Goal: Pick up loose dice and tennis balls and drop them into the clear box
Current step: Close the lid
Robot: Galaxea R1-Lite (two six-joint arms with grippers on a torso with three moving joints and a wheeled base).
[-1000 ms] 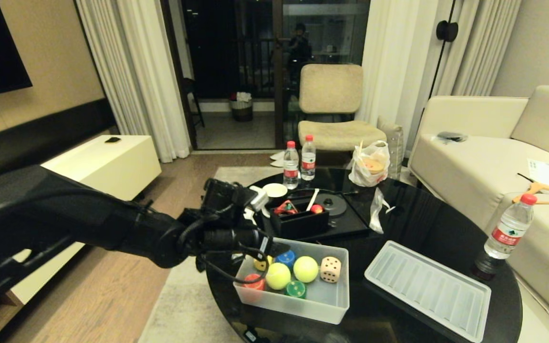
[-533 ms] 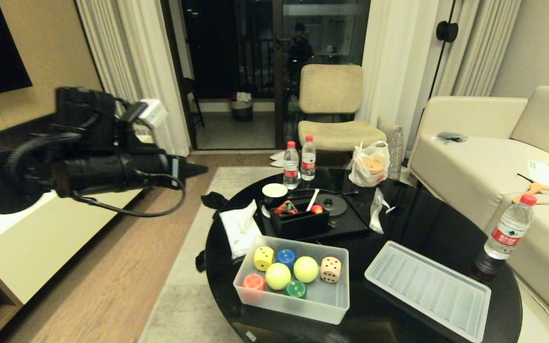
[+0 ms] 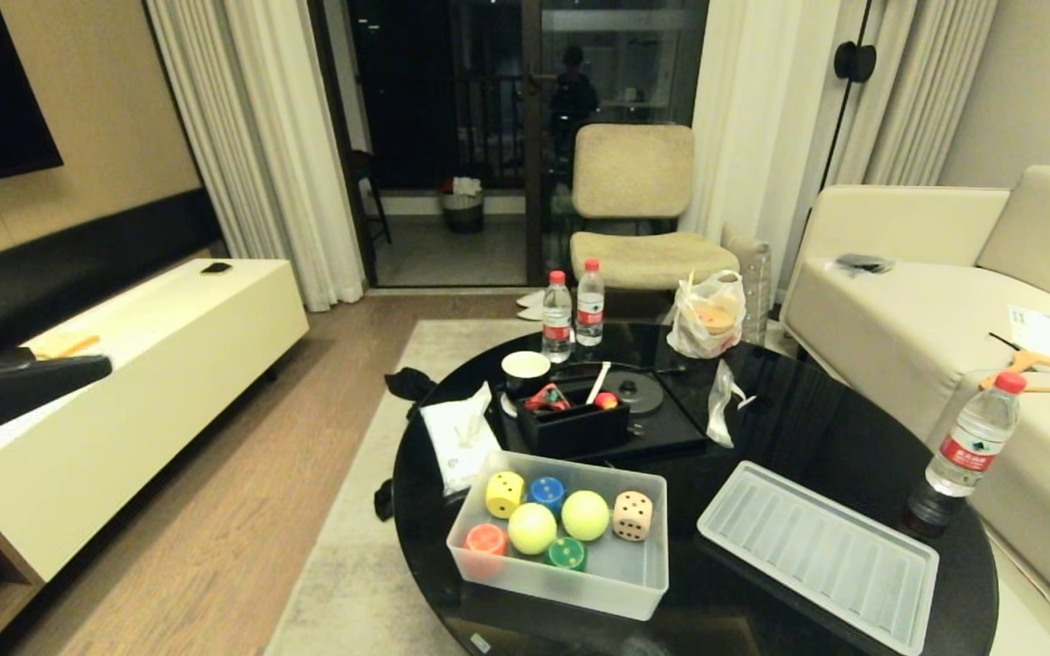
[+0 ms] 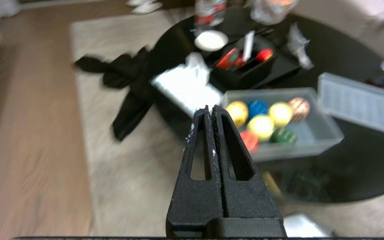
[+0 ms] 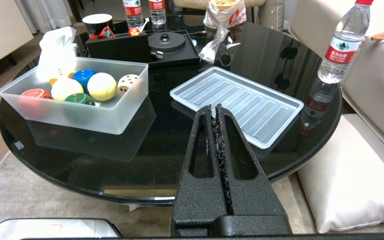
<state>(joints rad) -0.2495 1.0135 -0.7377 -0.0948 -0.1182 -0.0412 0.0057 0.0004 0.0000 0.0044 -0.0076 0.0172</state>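
The clear box point(image 3: 618, 583) stands on the round black table, near its front. Inside lie the yellow die point(image 3: 504, 494), blue die point(image 3: 546, 492), red-orange die point(image 3: 486, 539), green die point(image 3: 566, 552) and beige die point(image 3: 632, 516), with two tennis balls point(image 3: 531, 527) point(image 3: 585, 515) among them. My left gripper point(image 3: 101, 366) hangs far off to the left over the floor, shut and empty; from its wrist the left gripper point(image 4: 210, 108) points toward the box point(image 4: 325, 140). My right gripper point(image 5: 213, 108) is shut and empty, low by the table's front edge.
The box's ribbed lid point(image 3: 817, 556) lies to its right. Behind it are a black organiser tray point(image 3: 571, 428), a tissue pack point(image 3: 461, 437), a cup, water bottles point(image 3: 557, 314) and a plastic bag point(image 3: 707, 314). Another bottle point(image 3: 972, 446) stands at the right rim. A white cabinet point(image 3: 169, 364) is left.
My left arm has pulled back from over the box, swung up and away to the far left, and its fingers have closed. The yellow die now shows fully in the box.
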